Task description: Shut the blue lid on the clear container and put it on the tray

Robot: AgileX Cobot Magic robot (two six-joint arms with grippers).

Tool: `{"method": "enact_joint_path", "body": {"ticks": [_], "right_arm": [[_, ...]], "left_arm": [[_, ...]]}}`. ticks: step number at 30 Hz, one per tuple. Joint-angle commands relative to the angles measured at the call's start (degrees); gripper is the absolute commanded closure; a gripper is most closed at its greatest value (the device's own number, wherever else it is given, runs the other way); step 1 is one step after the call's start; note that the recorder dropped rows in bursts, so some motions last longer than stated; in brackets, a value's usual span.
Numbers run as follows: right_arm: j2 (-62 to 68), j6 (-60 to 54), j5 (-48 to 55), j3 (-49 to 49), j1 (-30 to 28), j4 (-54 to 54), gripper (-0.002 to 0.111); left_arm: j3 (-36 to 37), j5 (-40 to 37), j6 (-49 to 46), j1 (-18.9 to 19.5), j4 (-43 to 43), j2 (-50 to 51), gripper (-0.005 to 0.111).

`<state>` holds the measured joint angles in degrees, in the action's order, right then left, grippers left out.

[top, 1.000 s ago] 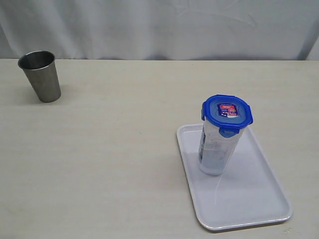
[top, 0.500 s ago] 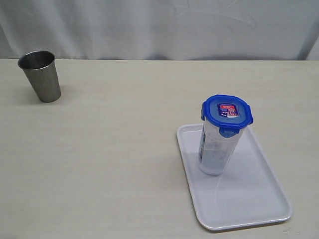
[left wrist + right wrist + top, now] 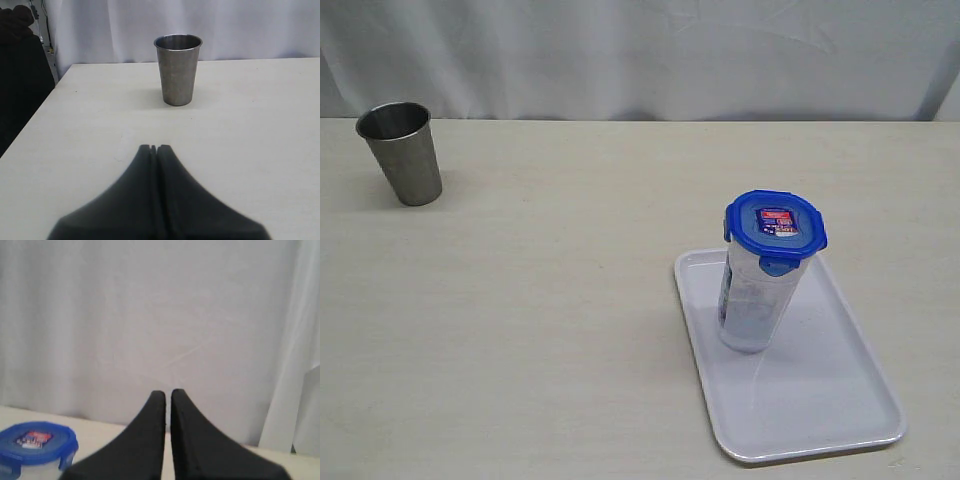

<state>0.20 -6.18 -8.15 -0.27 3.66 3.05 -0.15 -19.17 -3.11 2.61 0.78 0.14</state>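
**A:** Where is the clear container (image 3: pixel 752 300)?

**B:** At the lower right of the exterior view, upright on the tray (image 3: pixel 820 400), in the half of the tray nearer the top of the frame. The blue lid (image 3: pixel 776 225) sits on top of it, sticker facing up.

**A:** And the right gripper (image 3: pixel 167 392)?

**B:** Clenched, with nothing between its jaws. In its wrist view the lid shows off to one side of the fingers, apart from them, with white curtain (image 3: pixel 150 315) beyond.

**A:** The left gripper (image 3: pixel 155 148)?

**B:** Also pressed together and empty, over the table (image 3: pixel 250 125). A grey metal cup (image 3: pixel 178 69) stands upright ahead of its tips, well apart. The exterior view puts that cup at the upper left, far from the tray.
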Motion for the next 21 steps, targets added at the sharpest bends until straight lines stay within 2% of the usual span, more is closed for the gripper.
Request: {"method": "enact_joint_path", "body": {"ticks": [1,7,11,21], "right_arm": [[-0.2,0.6,9.4,0.3,-0.2,-0.5,0.104],[-0.2,0.6,22.8,0.3,-0.2,-1.2,0.104],[-0.2,1.1,26.8,0.3,-0.2,-2.2,0.104],[-0.2,5.3,27.7,0.3,-0.2,-2.2,0.104]], "left_arm": [[0.1,0.6,-0.2,0.3,0.1,-0.1,0.107],[0.1,0.7,-0.2,0.3,0.1,-0.1,0.107],[0.1,0.7,-0.2,0.3,0.1,-0.1,0.107],[0.1,0.7,-0.2,0.3,0.1,-0.1,0.107]]}}
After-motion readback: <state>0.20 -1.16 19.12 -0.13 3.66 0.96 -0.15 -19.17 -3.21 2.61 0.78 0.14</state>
